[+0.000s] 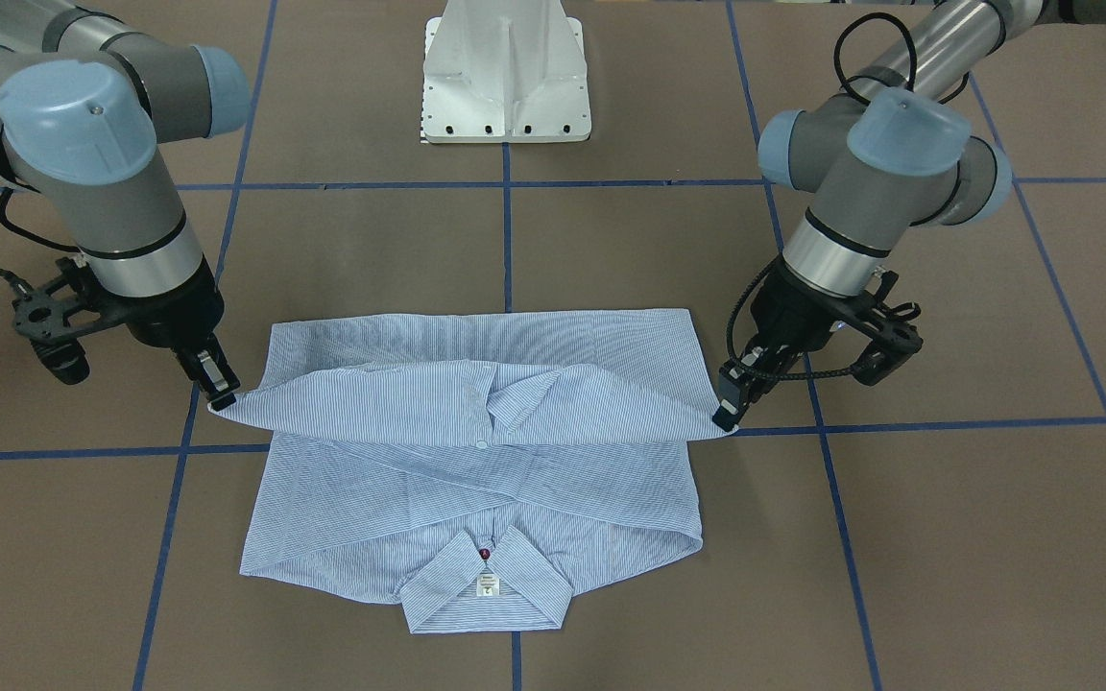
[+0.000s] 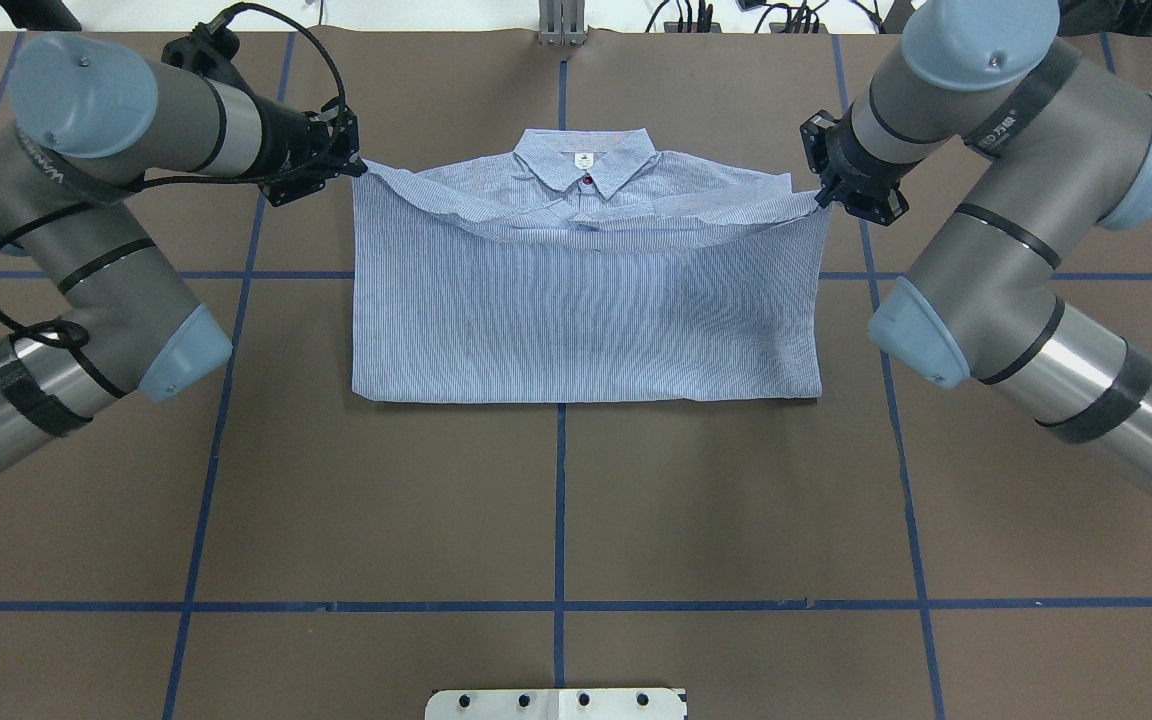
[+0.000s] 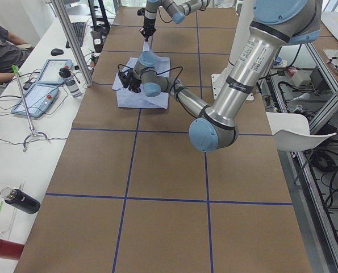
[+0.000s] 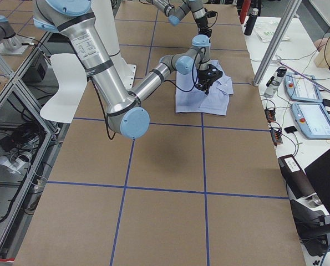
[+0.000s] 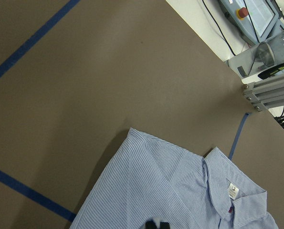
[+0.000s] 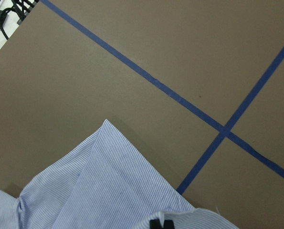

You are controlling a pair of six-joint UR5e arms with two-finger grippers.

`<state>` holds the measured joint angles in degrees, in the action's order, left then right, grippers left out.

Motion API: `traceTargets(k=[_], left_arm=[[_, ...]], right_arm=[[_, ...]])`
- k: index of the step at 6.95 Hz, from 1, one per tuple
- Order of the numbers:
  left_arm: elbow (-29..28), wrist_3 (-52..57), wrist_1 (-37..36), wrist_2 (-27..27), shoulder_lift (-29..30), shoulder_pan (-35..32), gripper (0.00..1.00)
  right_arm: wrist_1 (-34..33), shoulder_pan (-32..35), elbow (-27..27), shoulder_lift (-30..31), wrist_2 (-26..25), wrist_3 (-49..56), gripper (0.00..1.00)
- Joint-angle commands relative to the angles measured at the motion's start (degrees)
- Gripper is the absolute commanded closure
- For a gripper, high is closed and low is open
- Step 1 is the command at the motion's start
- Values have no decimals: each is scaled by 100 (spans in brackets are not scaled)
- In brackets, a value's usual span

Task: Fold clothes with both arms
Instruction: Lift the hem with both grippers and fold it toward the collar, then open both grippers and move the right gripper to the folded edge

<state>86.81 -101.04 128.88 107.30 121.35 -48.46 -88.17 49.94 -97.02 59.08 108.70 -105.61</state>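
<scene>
The clothes are one light blue striped shirt (image 2: 586,310) lying flat on the brown table. Its collar (image 2: 584,160) with a white neck label is on the side far from the robot's base. The near half is lifted and stretched taut between both arms, and its raised edge hangs just short of the collar. My left gripper (image 2: 358,166) is shut on one corner of that edge and shows again in the front-facing view (image 1: 726,415). My right gripper (image 2: 822,198) is shut on the other corner (image 1: 224,392). Both wrist views show striped cloth at the fingertips (image 5: 156,224) (image 6: 161,223).
The white pedestal base (image 1: 505,77) stands behind the shirt on the robot's side. Blue tape lines (image 2: 561,500) cross the table. Along the far edge are a metal post (image 3: 72,45), teach pendants (image 3: 35,99), bottles (image 3: 21,200) and a seated person (image 3: 1,48).
</scene>
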Motion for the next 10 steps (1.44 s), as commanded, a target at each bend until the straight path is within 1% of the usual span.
traceTargets(k=[1,2,3,4,5,6,7,8,9,10], left_arm=[[-952,14,618,-16,371,-14,100],[-1321,31,716,-33,572,-5,100],[-1917,188,813,-329,887,-5,100],[-2427,433,1145,-454,1021,-5,98],[-2650,610,1270,-542,1049,-5,82],[-2704,725,1341,-604,1049,-5,37],[-2688,839,1341,-613,1049,-14,11],[-2670,840,1350,-605,1049,-58,9],[-2513,849,1341,-561,1040,-171,9],[-2294,858,1307,-552,988,-190,9]], right_arm=[[929,15,978,-168,-7,75,100],[977,15,1314,-317,37,241,100],[1073,15,1543,-396,124,469,100],[1431,15,2050,-554,125,523,100],[2034,15,2438,-599,160,550,100],[2101,24,2816,-904,256,585,54],[2093,94,2881,-985,292,594,47],[2102,164,2873,-1021,370,586,1],[2111,304,2820,-1065,650,586,0],[2111,558,2550,-1004,1201,586,0]])
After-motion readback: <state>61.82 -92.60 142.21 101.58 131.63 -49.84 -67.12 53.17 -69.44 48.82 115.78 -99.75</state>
